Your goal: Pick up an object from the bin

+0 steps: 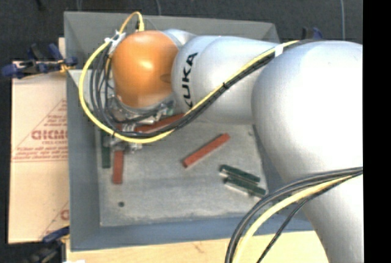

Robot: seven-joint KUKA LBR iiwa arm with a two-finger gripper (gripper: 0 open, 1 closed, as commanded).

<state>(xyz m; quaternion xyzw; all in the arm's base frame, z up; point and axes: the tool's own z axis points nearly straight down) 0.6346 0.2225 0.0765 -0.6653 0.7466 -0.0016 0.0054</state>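
Starting at the left wall of the bin [82,152]: a dark green stick [105,157] lies right along it, with a short brown stick [117,168] just beside; the gripper [114,146] hangs directly over their upper ends, tucked under the orange cover [142,69] and its yellow cable [91,112]; honestly can't tell if it's spread or closed, the wrist hides it. My guess is one of those two is the pick.

What could go wrong: the sticks sit so close together, and so near the wall, that a grab might catch both, or nudge one flat against the wall and slip off; the wrist could also scrape the wall.

Further right, a red-brown bar [206,151] lies alone mid-floor; then a pair of dark green sticks [242,180], partly crowded by the big arm [305,109]; nothing blocks the bar.
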